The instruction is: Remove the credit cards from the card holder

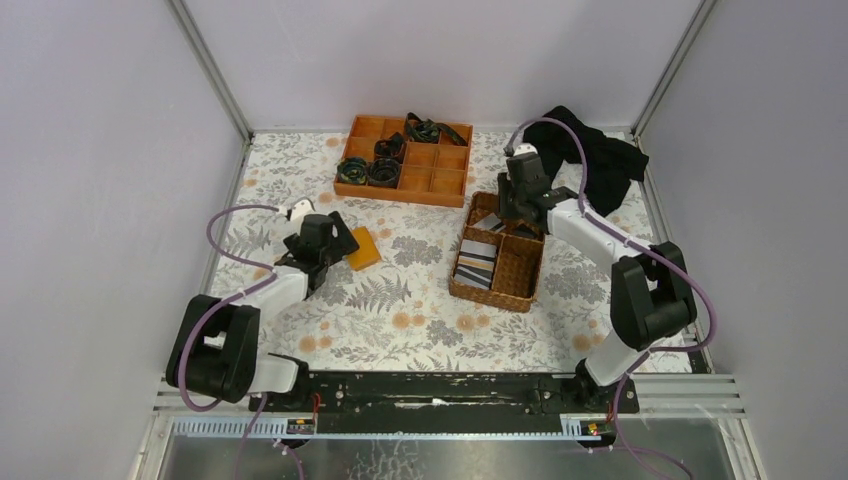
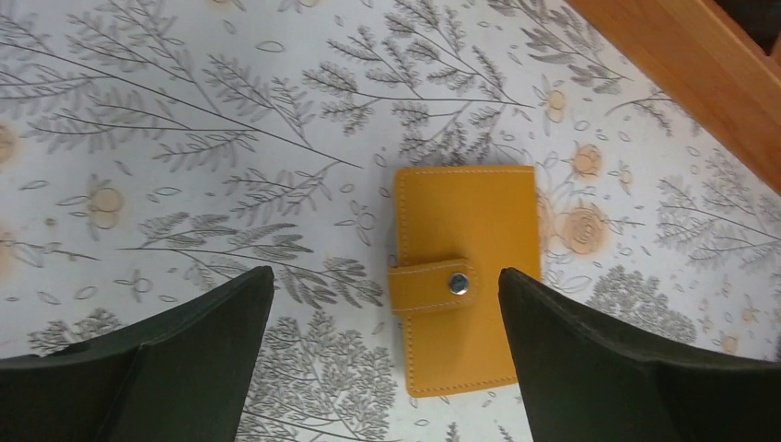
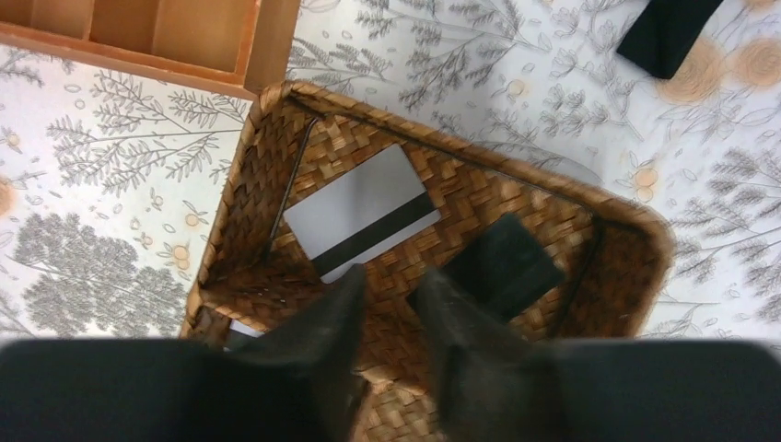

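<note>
The card holder [image 1: 363, 248] [image 2: 465, 276] lies flat on the floral tablecloth, orange-tan side up, its strap snapped shut. My left gripper [image 1: 340, 245] [image 2: 386, 273] hovers just above it, open, one finger off to the side and the other over its edge, neither touching it. My right gripper [image 1: 515, 205] [image 3: 394, 274] hangs over the far compartment of the wicker basket [image 1: 520, 290] [image 3: 244, 184]. Its fingers stand close together with a narrow gap, and nothing is between them. A grey credit card with a black stripe [image 3: 361, 212] and a black card [image 3: 502, 265] lie on the basket floor. More cards [image 1: 477, 262] are stacked in the near compartment.
An orange compartment tray [image 1: 400, 195] [image 2: 691, 64] [image 3: 157, 37] with black coiled items stands at the back centre, close to the basket. A black cloth [image 1: 600, 160] [image 3: 668, 32] lies at the back right. Grey walls enclose the table on three sides.
</note>
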You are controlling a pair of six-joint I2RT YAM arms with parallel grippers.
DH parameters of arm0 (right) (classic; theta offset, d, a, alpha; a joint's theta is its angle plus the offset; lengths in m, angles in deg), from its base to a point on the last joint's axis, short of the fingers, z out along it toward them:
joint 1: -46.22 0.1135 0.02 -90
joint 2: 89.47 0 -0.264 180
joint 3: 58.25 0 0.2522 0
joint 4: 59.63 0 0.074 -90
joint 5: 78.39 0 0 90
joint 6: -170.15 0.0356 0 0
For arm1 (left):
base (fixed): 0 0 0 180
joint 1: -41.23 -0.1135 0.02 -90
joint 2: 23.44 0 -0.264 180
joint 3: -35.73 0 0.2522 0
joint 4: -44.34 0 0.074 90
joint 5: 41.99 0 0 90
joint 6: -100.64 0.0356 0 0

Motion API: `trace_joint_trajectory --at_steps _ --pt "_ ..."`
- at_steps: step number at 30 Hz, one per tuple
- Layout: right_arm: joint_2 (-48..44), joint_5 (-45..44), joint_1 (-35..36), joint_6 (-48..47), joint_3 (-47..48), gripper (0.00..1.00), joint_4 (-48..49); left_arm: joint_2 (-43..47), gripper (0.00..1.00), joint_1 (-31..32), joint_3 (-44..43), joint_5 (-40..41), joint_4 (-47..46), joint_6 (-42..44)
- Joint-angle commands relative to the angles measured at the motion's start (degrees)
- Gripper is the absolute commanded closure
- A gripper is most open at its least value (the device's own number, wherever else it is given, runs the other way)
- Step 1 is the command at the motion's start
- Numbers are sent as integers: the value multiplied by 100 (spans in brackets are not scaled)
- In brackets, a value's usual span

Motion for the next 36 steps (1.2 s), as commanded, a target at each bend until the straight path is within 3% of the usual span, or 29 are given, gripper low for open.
trace_joint_trajectory --at_steps 1,3,6,8,9,11,13,14,17,21,23,27,30,36 --pt "5 -151 324 62 126 85 285 -43 7 77 -88 -222 -373 -112" --pt "78 -10 463 133 121 97 409 -75 14 125 -105 -119 -306 -60" --pt "542 213 516 239 333 93 260 -139 19 149 -136 -148 -264 -53" --pt "704 320 568 254 434 78 252 -170 19 163 -165 -209 -265 -46" --pt "727 334 604 259 437 59 309 -184 18 178 -177 -214 -271 -33" --pt "721 436 654 361 437 36 482 -216 16 201 -189 -199 -262 -11" --pt "790 578 659 405 524 31 624 -241 14 210 -198 -193 -255 -5" --pt "891 597 666 393 641 32 610 -255 13 214 -205 -213 -257 -9" --pt "1270 535 680 334 995 52 448 -287 12 257 -229 -270 -250 5" --pt "1562 263 676 308 1272 69 293 -299 11 280 -259 -230 -193 66" --pt "1630 44 681 275 1356 74 237 -305 11 290 -248 -214 -164 77" --pt "1934 -577 621 58 1906 73 -10 -299 10 300 -268 -238 -150 78" --pt "2289 -618 342 -6 2595 66 -299 -259 10 327 -261 -244 -151 78" --pt "2915 -804 -60 -142 3781 65 -593 -35 11 369 -197 -266 -127 117"
